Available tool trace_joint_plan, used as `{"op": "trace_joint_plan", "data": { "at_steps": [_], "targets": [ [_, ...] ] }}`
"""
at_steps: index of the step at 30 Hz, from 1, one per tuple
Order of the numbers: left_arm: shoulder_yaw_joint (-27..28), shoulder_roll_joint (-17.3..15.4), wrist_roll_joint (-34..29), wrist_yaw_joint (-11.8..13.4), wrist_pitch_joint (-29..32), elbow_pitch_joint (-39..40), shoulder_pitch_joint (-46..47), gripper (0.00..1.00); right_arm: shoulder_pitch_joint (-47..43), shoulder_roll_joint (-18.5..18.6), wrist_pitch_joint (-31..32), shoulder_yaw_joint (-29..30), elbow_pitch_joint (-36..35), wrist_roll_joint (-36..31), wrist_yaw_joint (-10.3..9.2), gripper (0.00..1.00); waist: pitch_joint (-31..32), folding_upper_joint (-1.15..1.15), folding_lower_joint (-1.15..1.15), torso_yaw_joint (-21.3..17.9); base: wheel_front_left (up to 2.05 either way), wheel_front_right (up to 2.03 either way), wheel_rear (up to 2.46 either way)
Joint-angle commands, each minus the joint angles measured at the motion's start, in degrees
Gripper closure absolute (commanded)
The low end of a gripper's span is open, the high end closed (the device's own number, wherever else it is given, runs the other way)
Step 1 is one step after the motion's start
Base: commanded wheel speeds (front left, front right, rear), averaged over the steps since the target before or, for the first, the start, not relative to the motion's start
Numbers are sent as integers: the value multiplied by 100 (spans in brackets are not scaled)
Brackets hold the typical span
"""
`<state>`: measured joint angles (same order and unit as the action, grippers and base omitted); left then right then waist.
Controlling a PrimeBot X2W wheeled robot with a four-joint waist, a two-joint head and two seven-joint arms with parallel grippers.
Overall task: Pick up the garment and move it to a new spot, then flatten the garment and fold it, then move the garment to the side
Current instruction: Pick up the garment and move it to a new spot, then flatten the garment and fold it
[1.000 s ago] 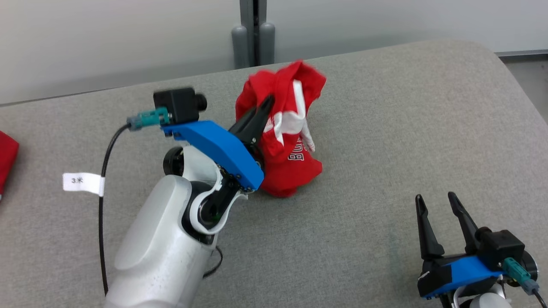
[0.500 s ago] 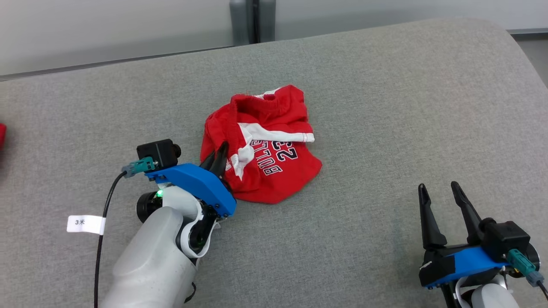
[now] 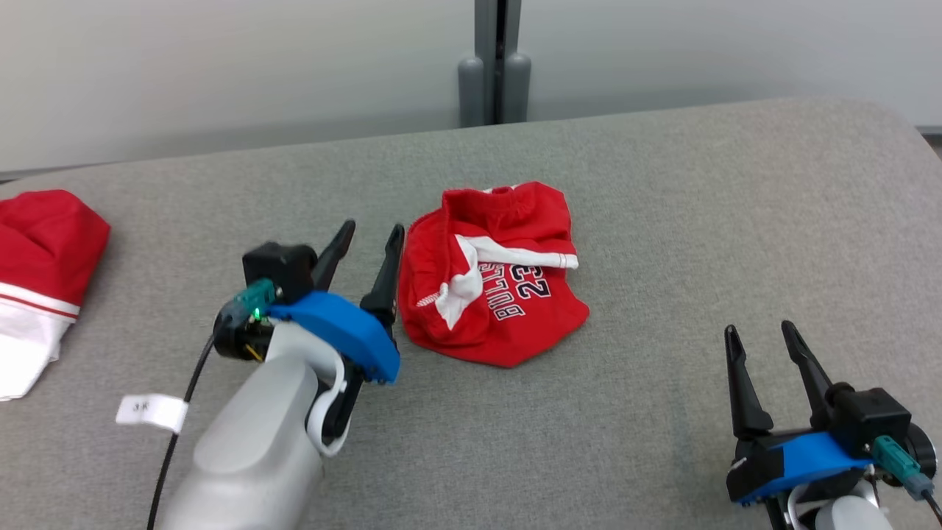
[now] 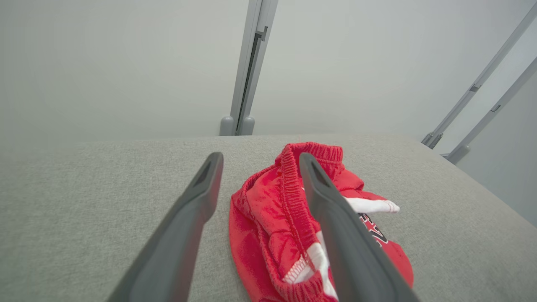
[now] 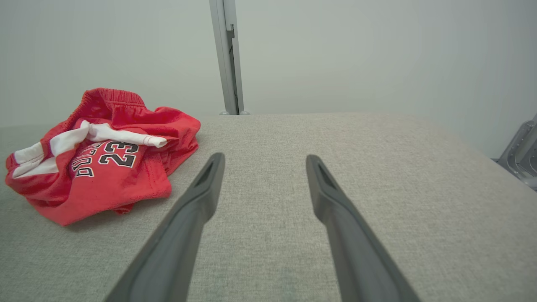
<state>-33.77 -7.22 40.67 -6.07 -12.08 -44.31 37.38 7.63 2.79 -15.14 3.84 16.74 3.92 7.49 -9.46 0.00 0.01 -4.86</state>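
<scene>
While a second red cloth point(image 3: 44, 250) sits out at the far left of the table point(image 3: 699, 206), the left gripper point(image 3: 374, 226) hangs with its fingers spread and nothing between them, its right finger just beside the garment point(image 3: 500, 309). That garment lies crumpled in a heap mid-table, waistband point(image 3: 508, 197) on the far side, print facing up. Over at the near right, the right gripper point(image 3: 758, 327) waits, fingers spread too, empty and well apart from the garment. By my read the new spot is reached and flattening is the step in hand. Next up, each gripper needs an edge to pinch, likely at the waistband and a hem, then a pull outward. Left wrist view gives the ribbed waistband up close, its bunched folds plain, where the head view barely resolves them. Right wrist view shows from the side how high the heap stands and the white stripe point(image 5: 96, 134) folded across the number.
</scene>
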Motion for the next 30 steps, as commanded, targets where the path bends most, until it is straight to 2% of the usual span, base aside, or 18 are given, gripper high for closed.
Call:
{"op": "trace_joint_plan", "data": {
  "at_steps": [1, 6, 10, 18, 23, 30],
  "targets": [
    [-44, -55, -99, 30, -130, 28, -245, 0, -132, 18, -2, 42, 21, -63, 0, 0, 133, 0, -1, 54, 0, 0, 0],
    [86, -169, -177, 81, -288, 299, -852, 0, -274, 18, -2, 112, 62, -145, 0, 0, 426, 0, -1, 197, 0, 0, 0],
    [377, -295, -395, 267, -313, 827, -1497, 0, -398, 18, -3, 135, 58, -119, 0, 0, 590, 0, -1, 276, 0, 0, 0],
    [1276, -90, -839, 598, -317, 1834, -2923, 0, -603, 18, -2, 56, 102, 17, 0, 0, 797, 0, -1, 364, 0, 0, 0],
    [1501, -45, -1168, 591, -317, 2010, -3271, 0, -640, 18, -2, -20, 123, 66, 0, 0, 853, 0, -1, 372, 0, 0, 0],
    [1856, 105, -1490, 444, -318, 2030, -3543, 0, -622, 18, -2, -129, 166, 103, 0, 0, 889, 0, -1, 331, 0, 0, 0]
  ]
}}
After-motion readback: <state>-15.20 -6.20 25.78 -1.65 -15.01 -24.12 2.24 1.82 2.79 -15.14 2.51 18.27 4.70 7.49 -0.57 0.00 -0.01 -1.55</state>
